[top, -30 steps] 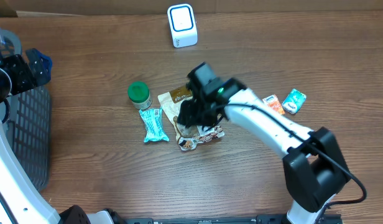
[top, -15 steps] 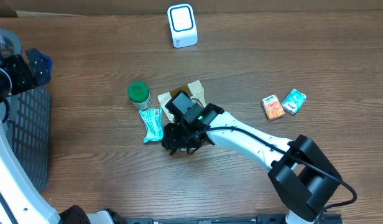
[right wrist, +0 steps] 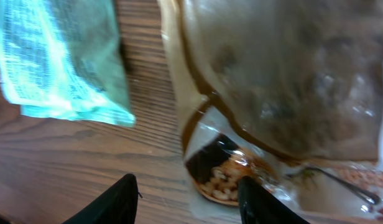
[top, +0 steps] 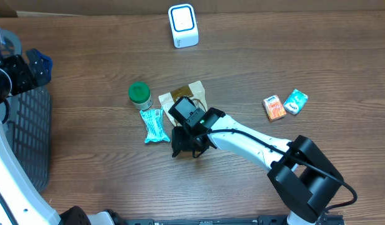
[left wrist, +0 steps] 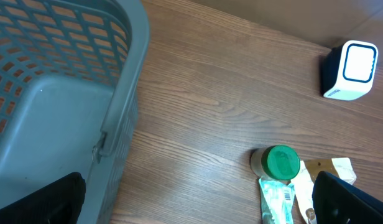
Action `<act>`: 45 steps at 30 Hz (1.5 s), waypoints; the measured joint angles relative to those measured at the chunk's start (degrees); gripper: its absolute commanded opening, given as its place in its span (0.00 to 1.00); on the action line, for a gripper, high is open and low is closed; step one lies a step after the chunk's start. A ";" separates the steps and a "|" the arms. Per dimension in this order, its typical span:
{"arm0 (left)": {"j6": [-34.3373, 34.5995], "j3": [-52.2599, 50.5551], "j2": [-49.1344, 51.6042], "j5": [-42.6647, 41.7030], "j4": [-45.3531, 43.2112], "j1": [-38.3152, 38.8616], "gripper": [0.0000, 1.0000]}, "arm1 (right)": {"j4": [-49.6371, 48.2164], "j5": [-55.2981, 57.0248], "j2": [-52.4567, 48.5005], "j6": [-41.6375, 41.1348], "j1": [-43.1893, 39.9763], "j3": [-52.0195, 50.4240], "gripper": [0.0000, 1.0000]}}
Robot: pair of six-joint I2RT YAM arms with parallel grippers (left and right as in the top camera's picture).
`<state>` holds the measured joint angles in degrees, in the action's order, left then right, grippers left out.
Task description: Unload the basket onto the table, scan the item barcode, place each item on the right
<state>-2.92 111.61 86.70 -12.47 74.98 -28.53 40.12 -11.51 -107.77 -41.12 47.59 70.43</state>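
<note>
Beneath right pincer (right wrist: pixel 186 194), pouch (top: pixel 191 93) lengthwise near-to-far

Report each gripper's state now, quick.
Left gripper: open, empty.
Right gripper: open, fingers either side of the snack pouch corner, not gripping it.

Grey basket (left wrist: pixel 55 56) stands left of green-lidded jar (top: pixel 139 92).

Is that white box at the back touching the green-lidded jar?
Apart. The overhead view shows a wide stretch of bare table between the white box and the jar; the left wrist view agrees.
</note>
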 measured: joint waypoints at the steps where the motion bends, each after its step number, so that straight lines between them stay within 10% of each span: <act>1: 0.00 0.00 0.00 0.00 0.00 0.00 0.99 | 0.76 -0.11 0.00 -0.13 -0.22 -0.09 0.53; 16: 0.00 0.00 0.00 0.00 0.00 0.00 1.00 | 2.36 5.42 0.00 1.97 -17.18 -0.17 0.54; 28: 0.00 0.00 0.07 0.00 0.00 0.00 0.99 | -21.03 -4.17 -0.20 12.66 -33.68 1.62 0.62; 33: 0.00 0.00 0.09 0.00 0.00 0.00 0.99 | -17.81 -11.74 -0.20 6.32 -31.04 4.81 0.70; 45: 0.00 0.00 0.11 0.00 0.00 0.00 0.99 | -38.53 8.90 -8.31 -1.38 -13.51 5.66 0.67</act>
<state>-2.92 111.61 86.80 -12.47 74.98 -28.53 1.58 -2.61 -116.07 -42.50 34.09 76.09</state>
